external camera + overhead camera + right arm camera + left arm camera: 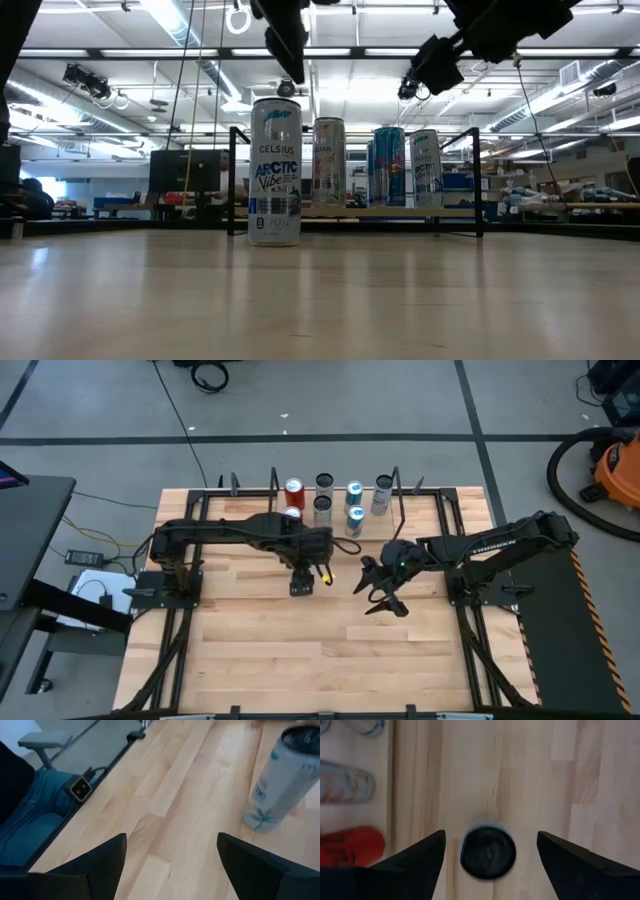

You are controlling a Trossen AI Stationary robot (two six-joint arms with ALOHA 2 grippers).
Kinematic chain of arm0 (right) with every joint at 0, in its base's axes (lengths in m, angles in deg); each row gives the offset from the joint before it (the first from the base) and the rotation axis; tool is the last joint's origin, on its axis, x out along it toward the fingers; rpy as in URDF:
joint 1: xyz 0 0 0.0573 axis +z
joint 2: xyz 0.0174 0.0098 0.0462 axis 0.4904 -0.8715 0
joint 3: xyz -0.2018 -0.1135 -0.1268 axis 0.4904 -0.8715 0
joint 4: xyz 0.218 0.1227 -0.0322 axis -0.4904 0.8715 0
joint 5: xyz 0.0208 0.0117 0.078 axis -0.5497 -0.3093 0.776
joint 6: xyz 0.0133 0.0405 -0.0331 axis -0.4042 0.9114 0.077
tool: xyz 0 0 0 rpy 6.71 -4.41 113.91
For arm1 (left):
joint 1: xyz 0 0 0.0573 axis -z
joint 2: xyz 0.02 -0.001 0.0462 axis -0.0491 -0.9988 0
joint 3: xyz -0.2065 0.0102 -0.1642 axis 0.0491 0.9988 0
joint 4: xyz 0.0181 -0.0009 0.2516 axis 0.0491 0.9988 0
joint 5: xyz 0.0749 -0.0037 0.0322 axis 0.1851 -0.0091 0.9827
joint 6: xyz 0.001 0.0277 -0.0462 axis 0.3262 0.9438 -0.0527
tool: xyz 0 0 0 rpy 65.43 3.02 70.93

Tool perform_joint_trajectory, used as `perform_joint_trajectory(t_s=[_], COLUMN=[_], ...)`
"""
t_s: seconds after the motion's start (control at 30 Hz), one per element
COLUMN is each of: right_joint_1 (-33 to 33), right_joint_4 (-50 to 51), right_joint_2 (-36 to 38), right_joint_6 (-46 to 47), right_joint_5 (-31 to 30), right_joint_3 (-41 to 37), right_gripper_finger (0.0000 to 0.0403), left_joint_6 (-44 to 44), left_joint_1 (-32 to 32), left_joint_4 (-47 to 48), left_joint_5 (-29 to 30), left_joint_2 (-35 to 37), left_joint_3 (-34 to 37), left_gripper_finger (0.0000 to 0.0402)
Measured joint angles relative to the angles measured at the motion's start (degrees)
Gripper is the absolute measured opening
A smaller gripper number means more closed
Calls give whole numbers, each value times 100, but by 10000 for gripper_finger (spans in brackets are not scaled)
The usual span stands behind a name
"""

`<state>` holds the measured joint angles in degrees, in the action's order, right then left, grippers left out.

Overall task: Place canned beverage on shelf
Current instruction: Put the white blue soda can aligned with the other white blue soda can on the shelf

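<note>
My left gripper [490, 865] hangs straight above a white Celsius can [275, 172], fingers spread, one to each side of the can's dark lid [487, 852] with bare wood showing between finger and can on both sides. Nothing is held. From the low view the can stands upright on the table [330, 650], clear of the gripper above it, in front of the shelf [355, 211] rather than on it. Judgement: an open gripper centred over a free-standing can reads either as a release or as a line-up before a grasp; I cannot tell which.

Right gripper [170, 865] is also open and empty. It sits mid-table beside the left arm, tilted down toward the wood. In its wrist view the white can shows just ahead. A person's blue-trousered leg [25, 820] and a chair arm show beyond the table edge.

Outward: the shelf runs along the far table edge, thin black rods framing a light board. Several cans are already upright on it, among them a red can [294, 491], silver ones and blue ones [353, 493]. They are spread across the board.

Task status, as I judge it: the white can is not yet shelved.
</note>
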<state>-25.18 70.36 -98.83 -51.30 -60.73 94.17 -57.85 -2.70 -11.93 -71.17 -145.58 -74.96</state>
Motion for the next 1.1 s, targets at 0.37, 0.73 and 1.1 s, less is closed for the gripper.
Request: perform_joint_trajectory(t_s=[0.37,0.73,1.1], right_joint_1=[0,0,-347], right_joint_4=[-1477,-2999,-2929], right_joint_2=[2,4,-675], right_joint_6=[384,981,516], right_joint_5=[1402,1425,597], right_joint_3=[0,51,640], right_gripper_finger=[318,322,322], left_joint_6=[-574,-580,-873], left_joint_1=[111,427,428], left_joint_4=[1520,1905,1884], left_joint_5=[0,0,362], left_joint_2=[2,375,1245], left_joint_3=[-898,-1006,-1002], left_gripper_finger=[316,316,316])
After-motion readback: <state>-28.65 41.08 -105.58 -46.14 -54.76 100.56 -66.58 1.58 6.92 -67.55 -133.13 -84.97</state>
